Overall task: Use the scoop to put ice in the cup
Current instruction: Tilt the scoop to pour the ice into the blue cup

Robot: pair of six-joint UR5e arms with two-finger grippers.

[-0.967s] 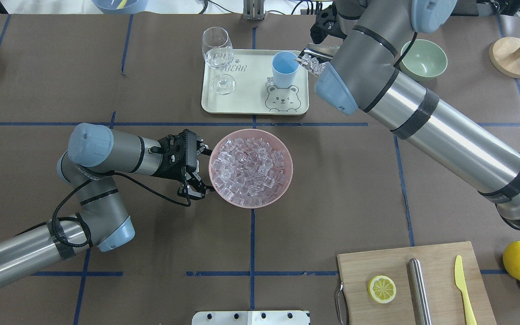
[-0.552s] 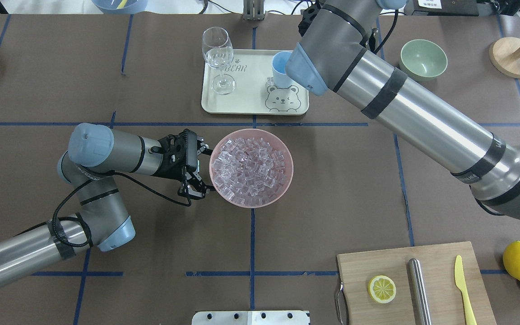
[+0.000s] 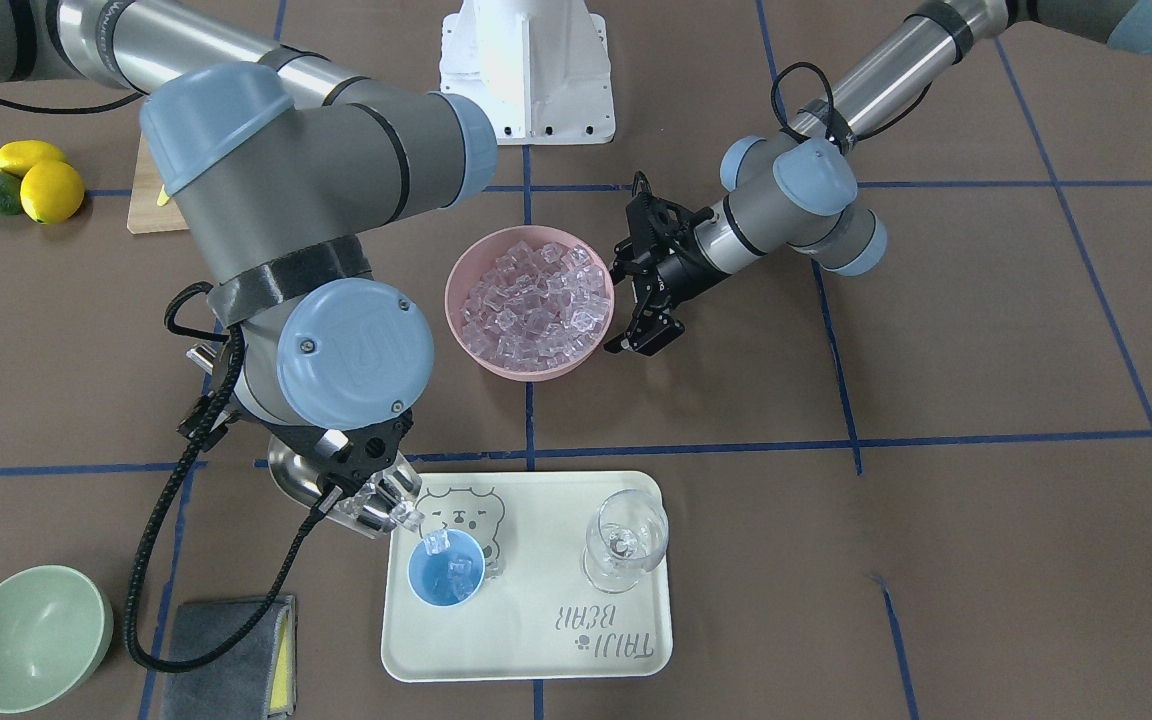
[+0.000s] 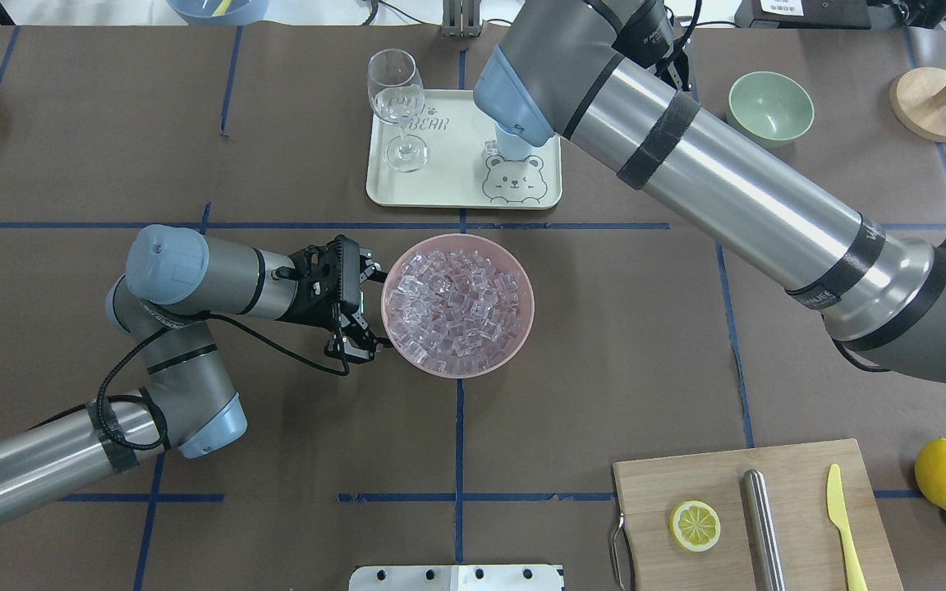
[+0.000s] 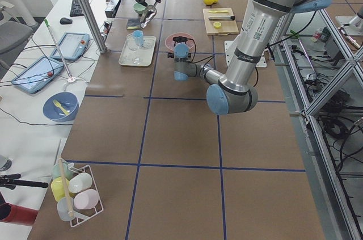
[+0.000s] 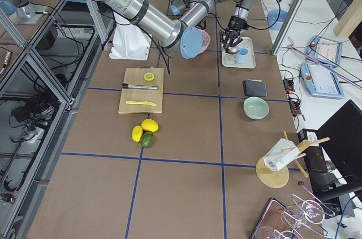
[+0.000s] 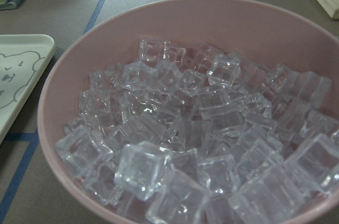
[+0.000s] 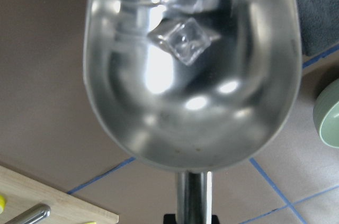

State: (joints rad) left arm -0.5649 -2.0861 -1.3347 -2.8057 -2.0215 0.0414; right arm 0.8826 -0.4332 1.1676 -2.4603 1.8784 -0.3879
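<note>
The shiny steel scoop (image 3: 296, 485) tilts over the light-blue cup (image 3: 431, 588), with clear, glassy ice (image 3: 408, 517) at its lip and two cubes in the cup. The right gripper (image 3: 346, 468), largely hidden, seems clamped on the scoop's handle. The left gripper (image 4: 366, 312) is spread wide, well away from the cup, beside a pink bowl (image 4: 527, 316).

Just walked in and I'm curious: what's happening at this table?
The right gripper holds a steel scoop tipped over the cup on the tray. Some ice is at its lip; a few cubes lie in the cup. The left gripper sits open beside the bowl full of ice.
</note>
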